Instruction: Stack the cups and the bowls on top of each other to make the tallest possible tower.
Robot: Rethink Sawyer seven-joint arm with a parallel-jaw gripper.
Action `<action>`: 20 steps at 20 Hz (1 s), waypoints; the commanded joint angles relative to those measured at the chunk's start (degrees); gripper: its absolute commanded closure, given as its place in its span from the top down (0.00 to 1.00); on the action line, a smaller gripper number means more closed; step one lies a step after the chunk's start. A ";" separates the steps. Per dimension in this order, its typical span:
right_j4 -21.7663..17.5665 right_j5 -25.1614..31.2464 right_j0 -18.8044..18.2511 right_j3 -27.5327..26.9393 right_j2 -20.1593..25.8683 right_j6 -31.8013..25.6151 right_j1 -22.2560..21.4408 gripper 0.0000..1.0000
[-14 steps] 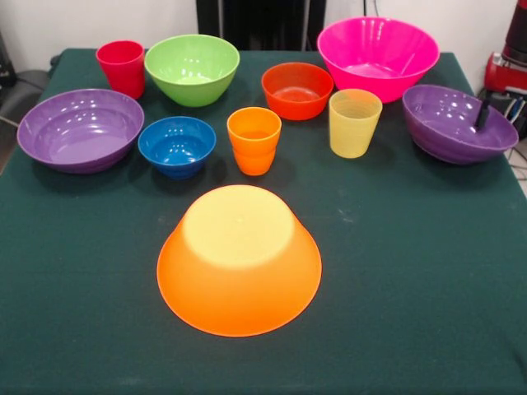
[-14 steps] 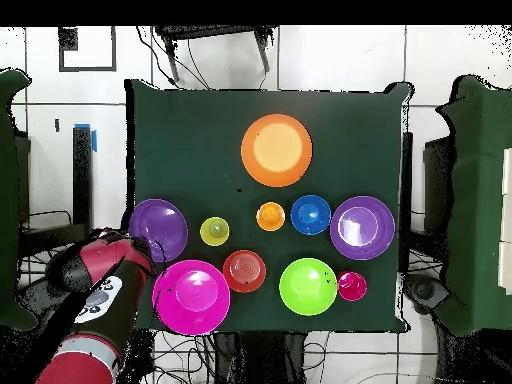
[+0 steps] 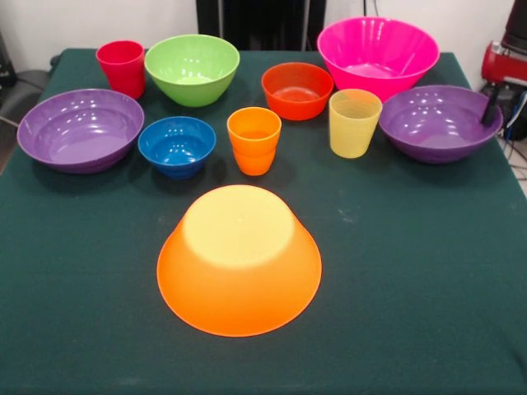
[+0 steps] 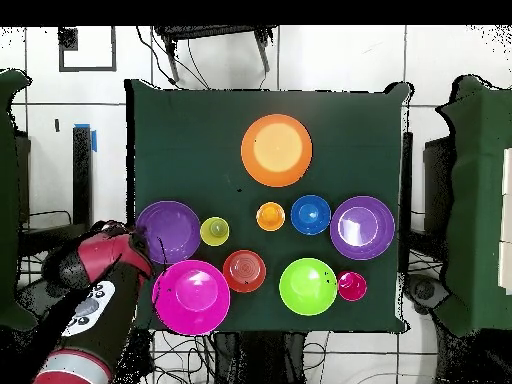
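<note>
The big yellow-orange bowl (image 3: 239, 259) (image 4: 276, 149) lies upside down, alone at the table's front middle. Behind it stand the orange cup (image 3: 254, 140), yellow cup (image 3: 354, 123), blue bowl (image 3: 176, 146) and orange-red bowl (image 3: 296, 90). The red-pink cup (image 3: 121, 67), green bowl (image 3: 192, 68) and pink bowl (image 3: 377, 53) stand at the back. One purple bowl (image 3: 80, 129) is on the left and one (image 3: 439, 122) on the right. No piece rests on another, so no tower shows. My gripper (image 3: 492, 107) (image 4: 143, 243) is at the right purple bowl's outer rim.
The dark green table (image 3: 412, 288) ends just right of my gripper. My red arm (image 4: 100, 270) reaches in from that corner. The black pedestal (image 3: 259, 20) stands behind the back row. Cables hang off the right edge.
</note>
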 commanded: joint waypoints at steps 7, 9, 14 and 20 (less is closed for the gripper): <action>-1.05 28.25 -10.53 -6.86 8.18 -2.31 -10.94 0.00; -1.82 31.08 -11.21 -8.92 8.31 -2.31 -10.88 0.00; -2.33 35.08 -13.29 -13.68 10.02 -3.08 -9.64 0.00; -2.57 37.43 -15.73 -17.17 12.71 -5.43 -9.15 0.00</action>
